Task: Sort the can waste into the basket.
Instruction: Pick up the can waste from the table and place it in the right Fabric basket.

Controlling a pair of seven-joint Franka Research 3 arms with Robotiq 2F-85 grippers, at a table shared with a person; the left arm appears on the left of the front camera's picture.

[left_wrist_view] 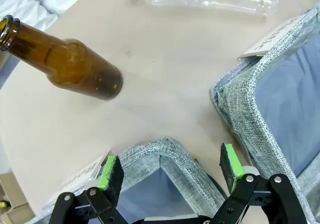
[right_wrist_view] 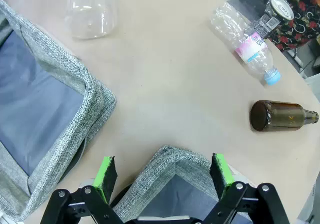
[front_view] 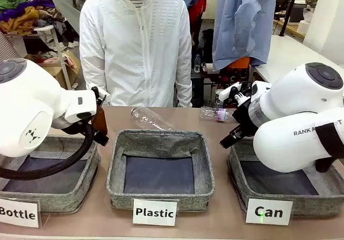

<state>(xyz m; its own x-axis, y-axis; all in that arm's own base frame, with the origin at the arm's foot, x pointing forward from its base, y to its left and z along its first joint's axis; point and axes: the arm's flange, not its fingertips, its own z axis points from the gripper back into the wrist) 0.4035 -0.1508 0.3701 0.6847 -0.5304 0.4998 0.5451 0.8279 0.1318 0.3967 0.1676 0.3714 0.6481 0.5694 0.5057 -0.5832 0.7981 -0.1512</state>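
Right gripper (right_wrist_view: 164, 172): jaws spread wide, nothing between the green pads (right_wrist_view: 106, 171). It hangs above a far corner of the Can basket (right_wrist_view: 172, 160), whose white card (front_view: 269, 211) reads "Can".

Left gripper (left_wrist_view: 171, 166): jaws likewise spread, holding nothing. It is well apart from the Can basket, over a corner of the Bottle basket (left_wrist_view: 165, 151) at the other end of the row.

Task item: one can (right_wrist_view: 277, 9), silver top showing, lies on the table (right_wrist_view: 165, 83) outside the Can basket, beyond its corner. It is just beside a crushed plastic bottle (right_wrist_view: 245, 39); contact cannot be confirmed.

Also near the Can basket: a brown bottle (right_wrist_view: 280, 116) on its side and the Plastic basket (right_wrist_view: 92, 101) next along.

A person (front_view: 134, 41) stands at the far side.
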